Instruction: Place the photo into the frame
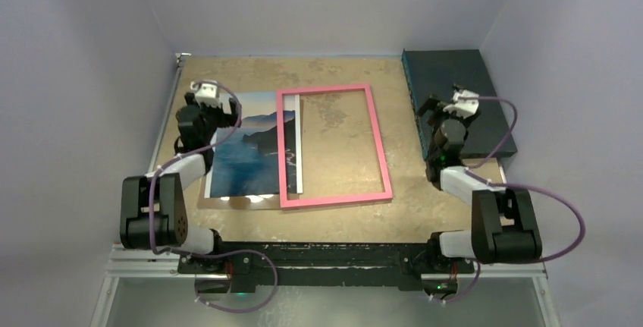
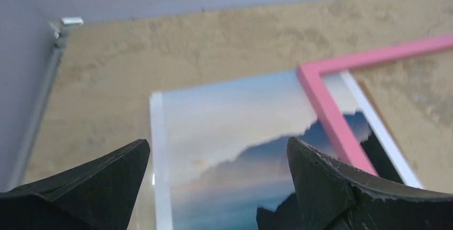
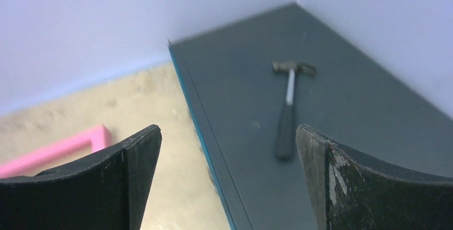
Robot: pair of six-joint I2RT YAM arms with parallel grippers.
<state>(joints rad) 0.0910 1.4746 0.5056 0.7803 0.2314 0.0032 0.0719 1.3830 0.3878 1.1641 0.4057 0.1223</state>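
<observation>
Pink frame (image 1: 337, 199) hides a strip of the photo (image 1: 246, 152); left tool (image 2: 216, 147), right tool (image 3: 228, 134) apart.

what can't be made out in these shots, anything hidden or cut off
- Top view: the left pincer covers the photo's far left corner.
- Top view: the hammer on the dark slab shows only its head, the rest probably behind the right pincer.
- Left wrist view: the photo's near end is cut off by the bottom edge.
- Frame: whether it holds a pane is too faint to tell.
</observation>
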